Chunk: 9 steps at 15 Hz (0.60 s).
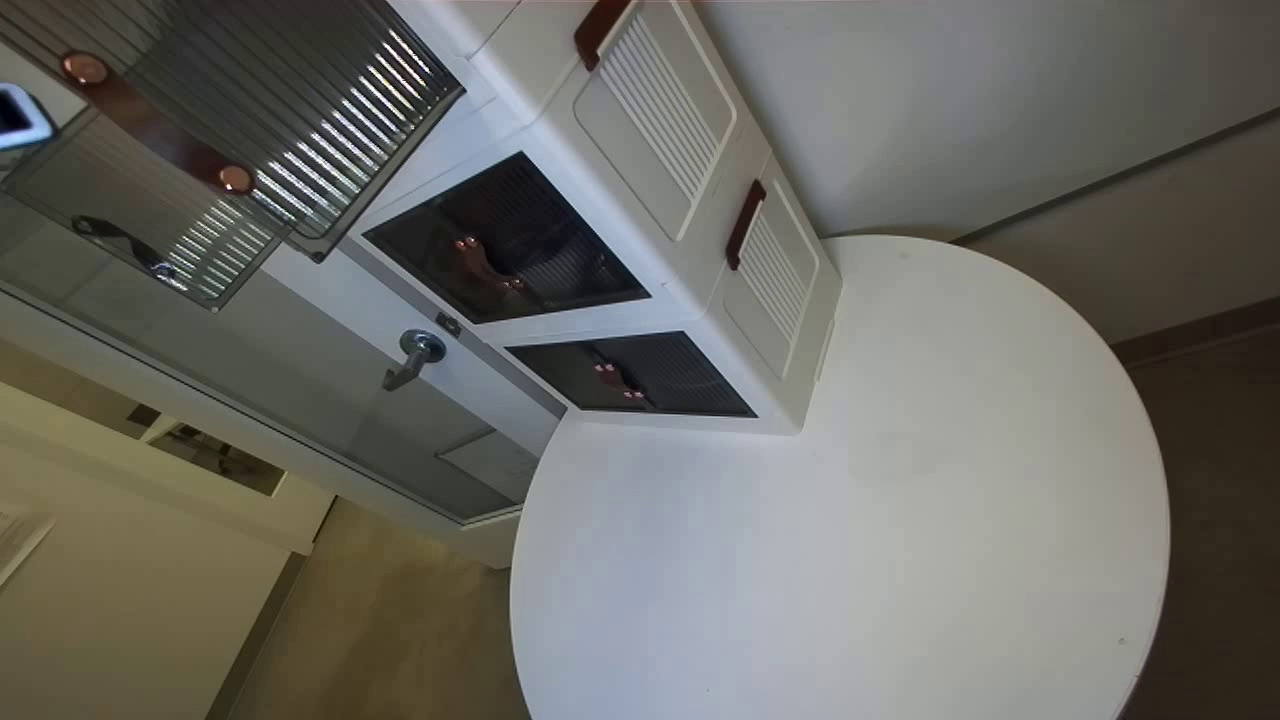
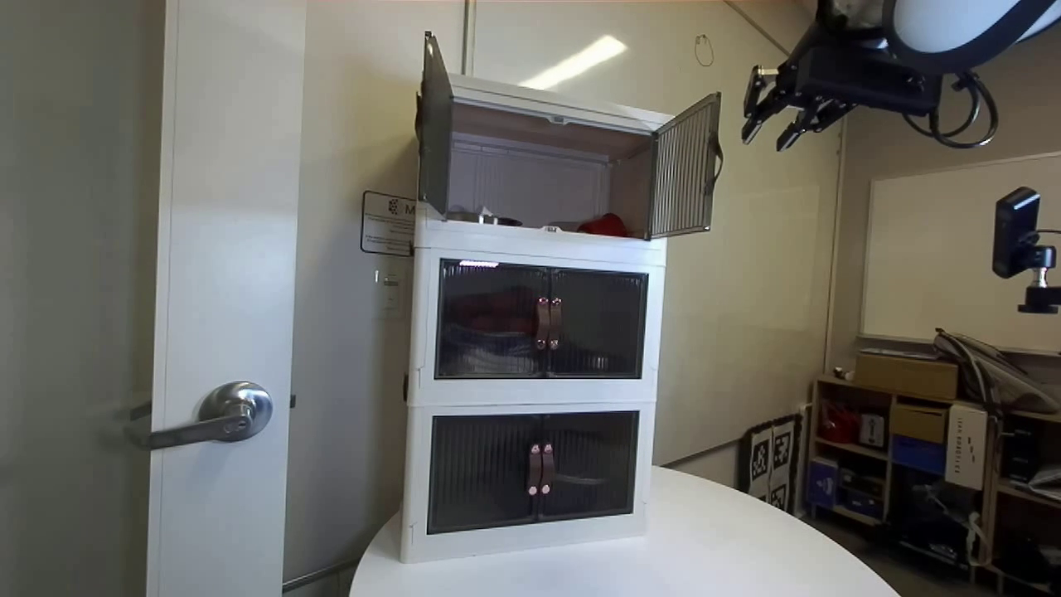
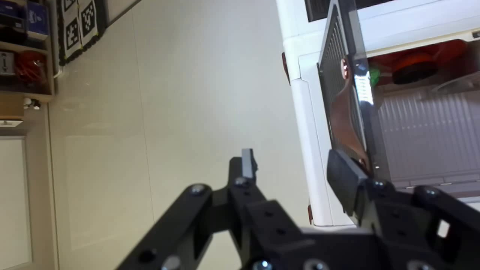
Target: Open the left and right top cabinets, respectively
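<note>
The left top cabinet's ribbed grey door (image 2: 436, 124) and the right top cabinet's ribbed grey door (image 2: 685, 170) both stand swung outward, and the inside shows between them. Ribbed doors also show large in an exterior view, the nearer one (image 1: 330, 110) with a brown strap handle. In the wrist view the right door (image 3: 333, 48) is edge-on with its brown strap handle (image 3: 343, 116). My gripper (image 2: 769, 137) is open and empty, to the right of the right door. In the wrist view my gripper (image 3: 290, 161) has one finger overlapping the handle's lower end; contact cannot be told.
The white unit stands on a round white table (image 1: 900, 560), with shut dark-glass compartments (image 2: 543, 323) below. A red item (image 2: 603, 225) and metal items (image 2: 485, 218) lie inside the top. A room door (image 2: 224, 290) stands at left. A camera (image 2: 1016, 232) and shelves (image 2: 879, 448) are at right.
</note>
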{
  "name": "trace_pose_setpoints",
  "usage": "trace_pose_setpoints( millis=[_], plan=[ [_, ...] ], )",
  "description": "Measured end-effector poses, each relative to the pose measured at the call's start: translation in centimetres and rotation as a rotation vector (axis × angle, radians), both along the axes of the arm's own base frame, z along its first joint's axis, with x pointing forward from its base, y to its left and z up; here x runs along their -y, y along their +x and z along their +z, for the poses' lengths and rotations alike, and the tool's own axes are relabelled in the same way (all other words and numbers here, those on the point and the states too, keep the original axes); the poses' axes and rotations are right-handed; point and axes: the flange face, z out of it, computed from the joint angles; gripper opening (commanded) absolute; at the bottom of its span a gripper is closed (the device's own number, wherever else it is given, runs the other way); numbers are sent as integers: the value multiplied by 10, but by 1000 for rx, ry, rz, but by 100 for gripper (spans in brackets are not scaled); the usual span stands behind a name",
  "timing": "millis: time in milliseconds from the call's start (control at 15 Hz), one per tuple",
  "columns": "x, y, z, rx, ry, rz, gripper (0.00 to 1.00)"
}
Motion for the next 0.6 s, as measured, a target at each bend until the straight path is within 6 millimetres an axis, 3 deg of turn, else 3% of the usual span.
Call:
trace_pose_setpoints(
  millis=[133,333,600],
  plan=[
    [-2,0,5,32,0,21,99],
    [-8,12,15,133,19,135,100],
    [-19,55,44,198,46,292,100]
  ],
)
